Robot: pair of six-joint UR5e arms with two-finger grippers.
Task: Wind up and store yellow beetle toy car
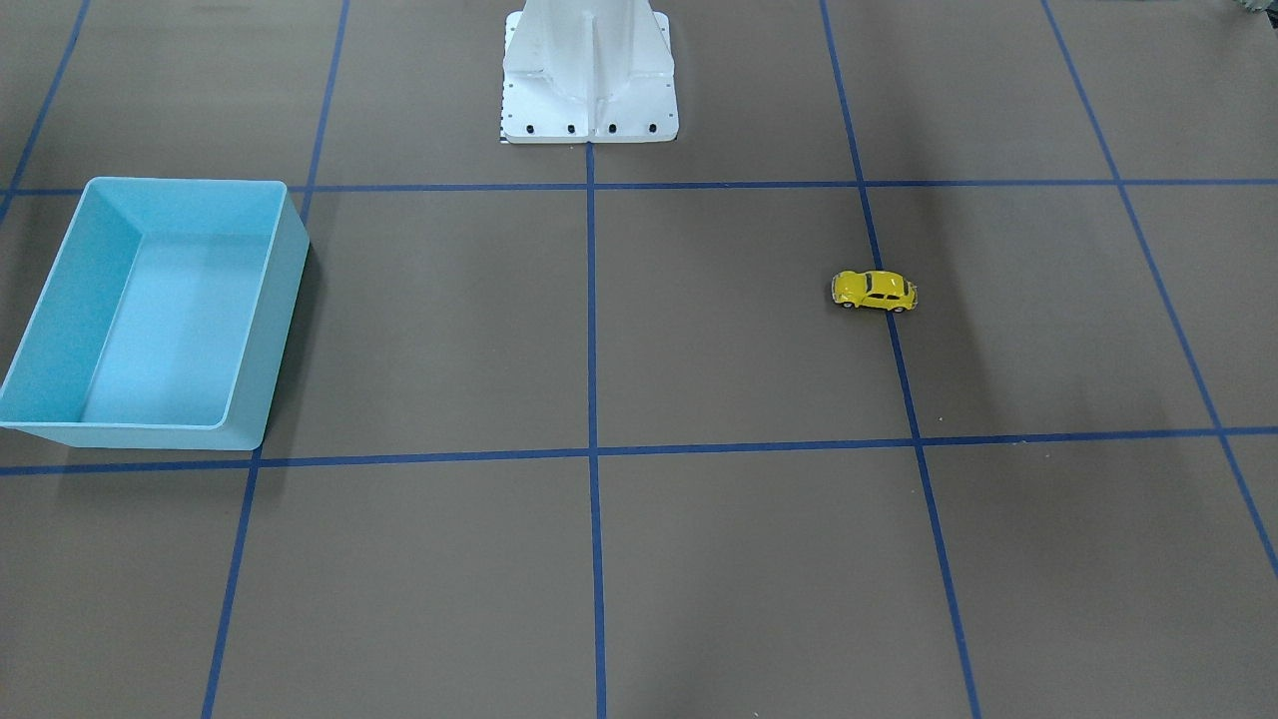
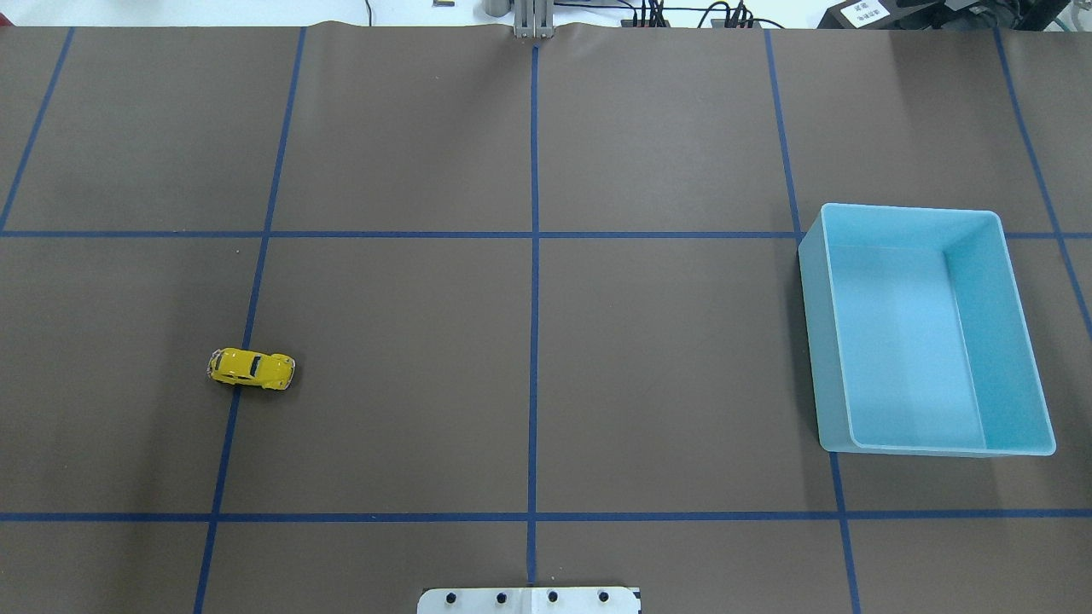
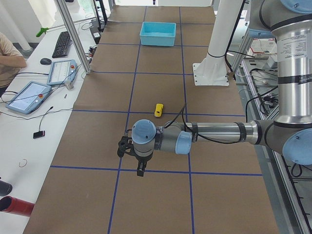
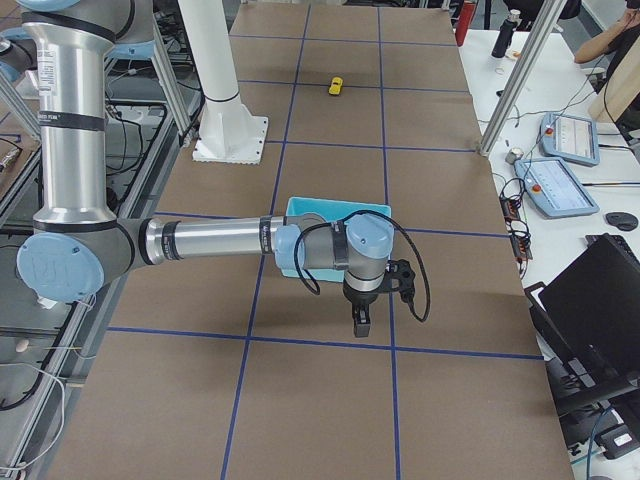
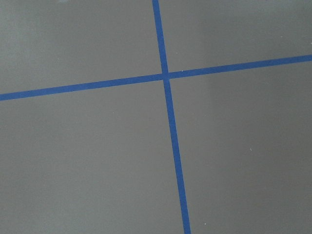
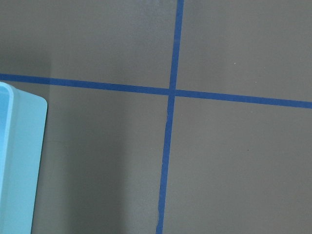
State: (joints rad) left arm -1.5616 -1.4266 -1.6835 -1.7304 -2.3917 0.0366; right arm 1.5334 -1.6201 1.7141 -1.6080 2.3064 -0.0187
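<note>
The yellow beetle toy car (image 2: 252, 368) stands on its wheels on the brown table, on the robot's left side; it also shows in the front view (image 1: 875, 291), the left side view (image 3: 159, 110) and, small and far, the right side view (image 4: 336, 86). The empty light blue bin (image 2: 926, 328) sits on the robot's right side (image 1: 150, 310). My left gripper (image 3: 140, 170) hangs above the table, farther toward the table's end than the car. My right gripper (image 4: 361, 322) hangs beyond the bin (image 4: 312, 208). Both show only in side views, so I cannot tell whether they are open or shut.
Blue tape lines grid the table. The white robot pedestal (image 1: 589, 75) stands at the table's middle edge. The right wrist view shows the bin's corner (image 6: 19, 161). An operators' side table holds tablets (image 3: 28, 96) and a keyboard (image 3: 63, 44).
</note>
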